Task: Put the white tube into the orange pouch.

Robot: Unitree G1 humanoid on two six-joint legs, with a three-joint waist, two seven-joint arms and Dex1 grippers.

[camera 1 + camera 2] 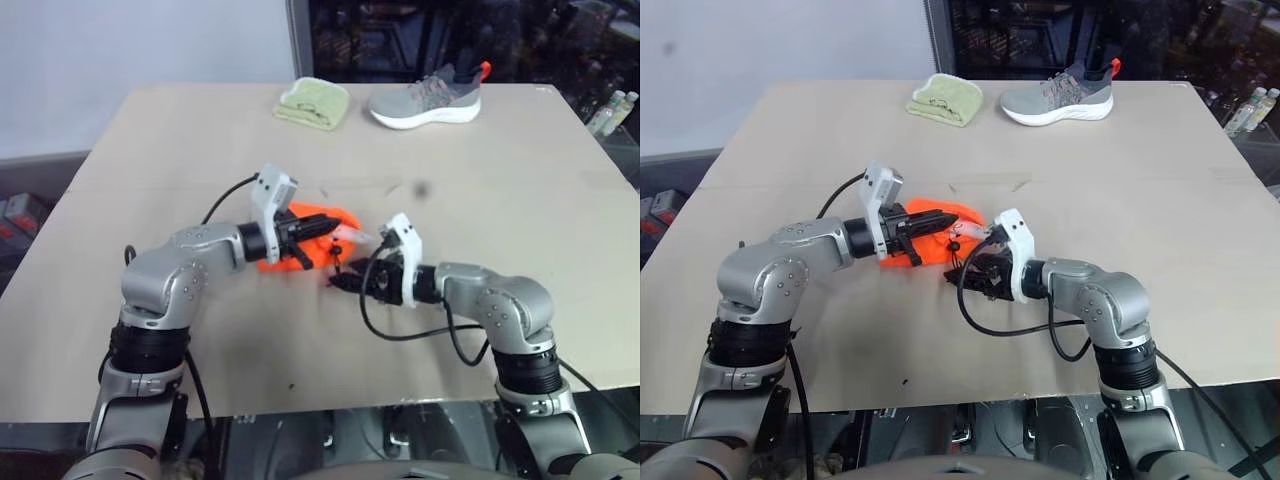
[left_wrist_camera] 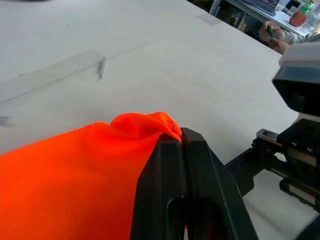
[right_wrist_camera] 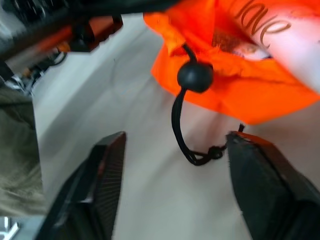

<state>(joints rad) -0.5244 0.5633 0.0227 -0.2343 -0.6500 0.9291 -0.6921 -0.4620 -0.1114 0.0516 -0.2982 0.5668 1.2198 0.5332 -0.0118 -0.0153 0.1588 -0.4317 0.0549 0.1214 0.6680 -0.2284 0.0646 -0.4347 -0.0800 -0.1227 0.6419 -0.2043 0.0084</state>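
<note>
Left gripper [image 1: 306, 240] sits mid-frame, arm reaching from lower left, fingers [image 2: 185, 190] pressed together and pinching orange fabric. Right gripper [image 3: 175, 195], just right of centre, points left, jaws spread apart

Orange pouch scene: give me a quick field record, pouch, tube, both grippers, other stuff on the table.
orange pouch: mid-table, mouth edge pinched by left gripper
white tube: partly inside the pouch mouth, one end sticking out
left gripper: shut on pouch fabric
right gripper: open, holding nothing, facing the pouch mouth
black cord: hangs from the mouth, round stopper on it
far edge of table: green cloth, grey sneaker
</note>
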